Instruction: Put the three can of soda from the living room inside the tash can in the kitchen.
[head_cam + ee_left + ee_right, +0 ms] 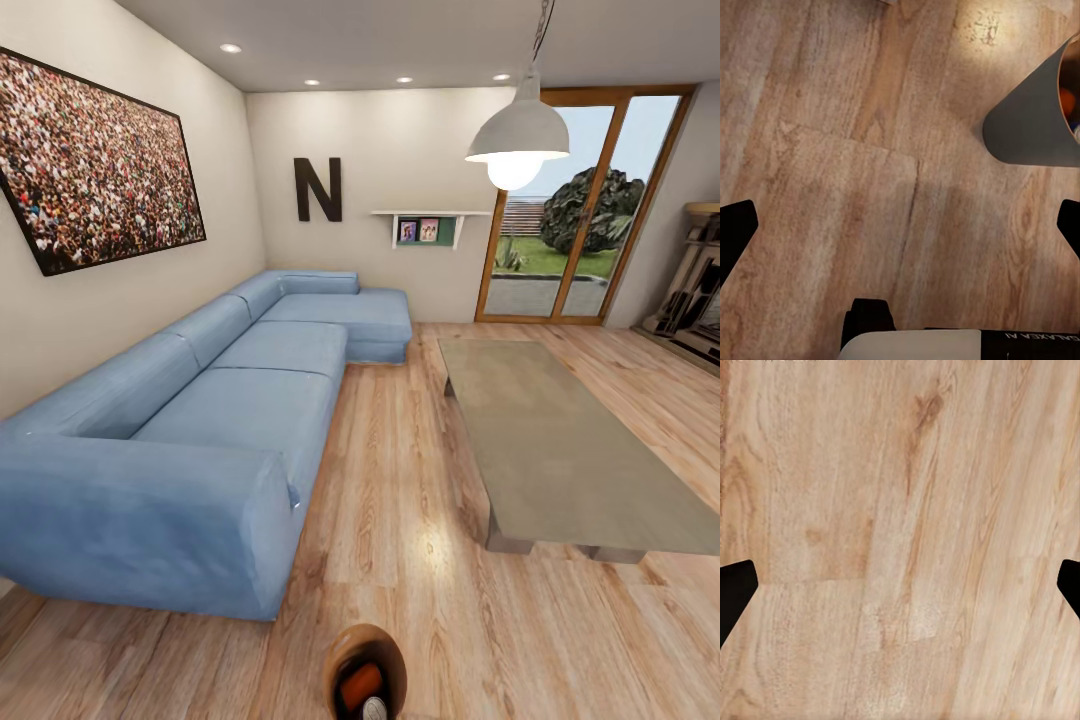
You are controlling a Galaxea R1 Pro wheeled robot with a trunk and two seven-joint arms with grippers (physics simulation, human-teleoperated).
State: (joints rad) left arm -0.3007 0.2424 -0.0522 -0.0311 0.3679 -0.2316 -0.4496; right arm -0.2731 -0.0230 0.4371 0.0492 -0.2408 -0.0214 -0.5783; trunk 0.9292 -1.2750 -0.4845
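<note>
The trash can [365,668] stands on the wood floor [420,560] close before the robot, an orange soda can [361,686] already inside, probably for one trip to the kitchen. Both tools, left [900,225] and right [900,585], hang spread wide, holding nothing

Sofa [200,420] sat at 10 o'clock, coffee table [560,450] at 2, tash can [365,668] at 6 with a soda can [361,686] inside.
</note>
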